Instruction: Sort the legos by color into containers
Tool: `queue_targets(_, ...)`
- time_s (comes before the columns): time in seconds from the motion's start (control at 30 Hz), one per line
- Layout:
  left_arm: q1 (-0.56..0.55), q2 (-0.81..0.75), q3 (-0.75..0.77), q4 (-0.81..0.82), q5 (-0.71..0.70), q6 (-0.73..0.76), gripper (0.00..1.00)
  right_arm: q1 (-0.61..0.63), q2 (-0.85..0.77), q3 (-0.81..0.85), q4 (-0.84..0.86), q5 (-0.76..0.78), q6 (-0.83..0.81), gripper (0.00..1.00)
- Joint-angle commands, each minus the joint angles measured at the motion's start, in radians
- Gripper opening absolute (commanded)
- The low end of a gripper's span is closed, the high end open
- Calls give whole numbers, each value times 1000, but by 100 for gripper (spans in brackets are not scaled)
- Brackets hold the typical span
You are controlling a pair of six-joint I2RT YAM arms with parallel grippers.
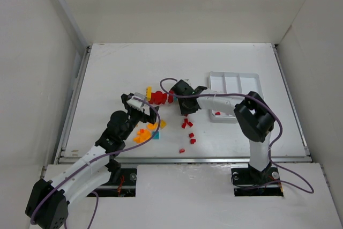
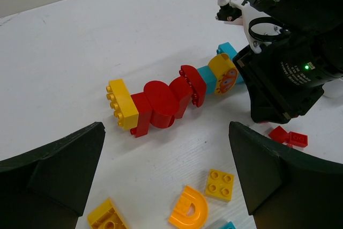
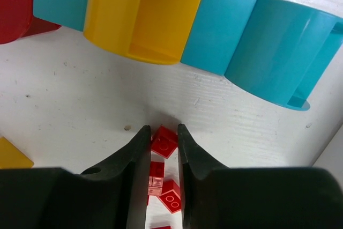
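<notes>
Small red lego [image 3: 163, 142] is at the bench [image 1: 112, 68] between the tips of the right hand [image 3: 161, 131]. Hand narrow; cannot tell if it grips. Loose red legos [image 1: 188, 131] just beside. Joined row [image 2: 161, 103] of red, yellow and cyan bricks close by. White tray [image 1: 236, 73] to the right, one red piece [image 1: 217, 113] in its left compartment. Left hand [image 2: 166, 132] wide, holding nothing, near orange pieces [image 2: 187, 210].

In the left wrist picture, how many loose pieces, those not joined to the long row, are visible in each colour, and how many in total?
Yellow or orange: 3 (square plate, arch, piece at the bottom edge)
Red: 2 clearly seen (small bricks at the right)
Cyan: 1 (corner cut off by the bottom edge)
Total: 6
</notes>
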Motion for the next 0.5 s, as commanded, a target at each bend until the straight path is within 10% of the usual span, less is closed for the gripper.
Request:
queue_targets(0.0,-3,-19,-10,68,10,6,100,5,-58,2,-5,4,14,6)
queue_targets(0.47,-3,-19,-10,68,28,15,100,-223,-308,-35,-79,250,131,0)
